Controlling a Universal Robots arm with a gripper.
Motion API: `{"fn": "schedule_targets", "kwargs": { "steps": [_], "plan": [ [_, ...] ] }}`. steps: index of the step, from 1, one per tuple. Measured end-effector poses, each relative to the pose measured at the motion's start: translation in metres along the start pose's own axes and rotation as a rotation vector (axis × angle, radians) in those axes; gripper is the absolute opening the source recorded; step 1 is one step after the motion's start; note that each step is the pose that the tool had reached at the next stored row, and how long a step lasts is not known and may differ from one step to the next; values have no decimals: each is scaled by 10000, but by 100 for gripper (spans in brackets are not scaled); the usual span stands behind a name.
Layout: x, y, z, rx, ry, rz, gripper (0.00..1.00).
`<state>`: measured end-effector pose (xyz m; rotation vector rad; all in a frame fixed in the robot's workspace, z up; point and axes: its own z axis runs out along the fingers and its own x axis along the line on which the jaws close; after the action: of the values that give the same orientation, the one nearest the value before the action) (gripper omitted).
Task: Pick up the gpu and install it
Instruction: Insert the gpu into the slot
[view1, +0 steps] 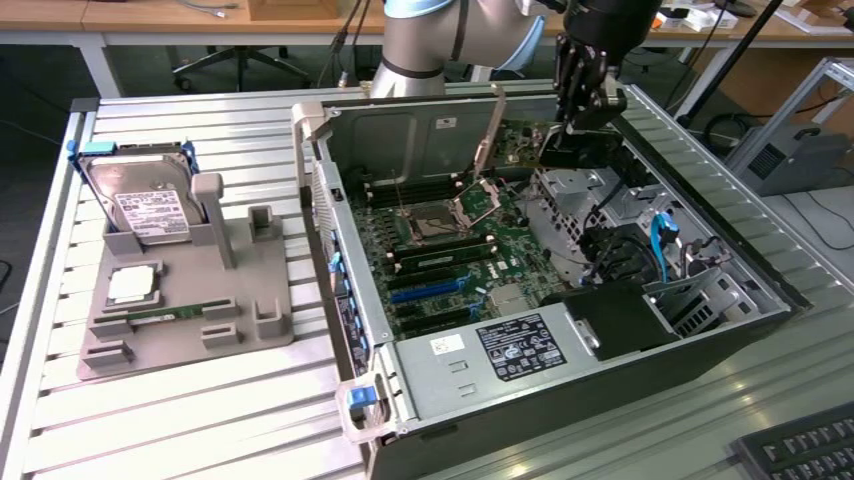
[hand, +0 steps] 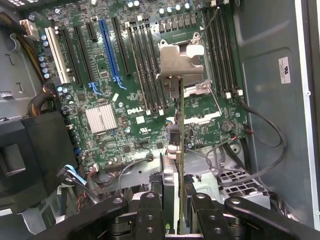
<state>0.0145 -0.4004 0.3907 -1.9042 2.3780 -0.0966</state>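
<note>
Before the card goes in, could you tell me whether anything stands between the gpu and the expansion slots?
Nothing visible covers the slots. The gripper holds the gpu in open air above the board, near the CPU socket. The raised metal bar at the end of the gpu is its own bracket.

The computer case (view1: 601, 400) lies with its open side up, so the room above the motherboard (view1: 441, 255) is free from overhead. The gripper (view1: 587, 130), clamped on the gpu (hand: 181, 125), hangs above the far end of that opening with the card edge-down. The expansion slots (hand: 110, 50) lie uncovered and reachable from above. The slender metal bar (view1: 487, 135) near the gripper is the end bracket of the gpu. The drive cage (view1: 587, 195), blue cables (view1: 661, 235) and a black shroud (view1: 621, 318) crowd the side at the exterior view's right. The power supply (view1: 501, 350) closes the near end. A black cable (hand: 272, 140) loops beside the board.
</note>
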Motion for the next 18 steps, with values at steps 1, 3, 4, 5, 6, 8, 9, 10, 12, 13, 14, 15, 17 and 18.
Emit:
{"fn": "schedule_targets", "kwargs": {
  "steps": [1, 3, 4, 5, 6, 8, 9, 10, 12, 13, 14, 15, 17, 18],
  "plan": [
    [0, 0, 0, -1, -6, -50, 27],
    [0, 0, 0, -4, -15, -146, 27],
    [0, 0, 1, -6, -20, -199, 27],
    [0, 0, 1, -7, -24, -239, 27],
    [0, 0, 1, -8, -29, -288, 27],
    [0, 0, 2, -12, -40, -404, 27],
    [0, 0, 3, -14, -45, -460, 27],
    [0, 1, 3, -16, -52, -527, 27],
    [0, 0, 4, -20, -65, -658, 27],
    [0, 1, 4, -23, -73, -733, 27],
    [0, 1, 5, -25, -81, -803, 27],
    [0, 1, 5, -27, -87, -867, 27],
    [0, 1, 6, -32, -102, -997, 27],
    [0, 1, 6, -34, -110, -1082, 27]
  ]
}}
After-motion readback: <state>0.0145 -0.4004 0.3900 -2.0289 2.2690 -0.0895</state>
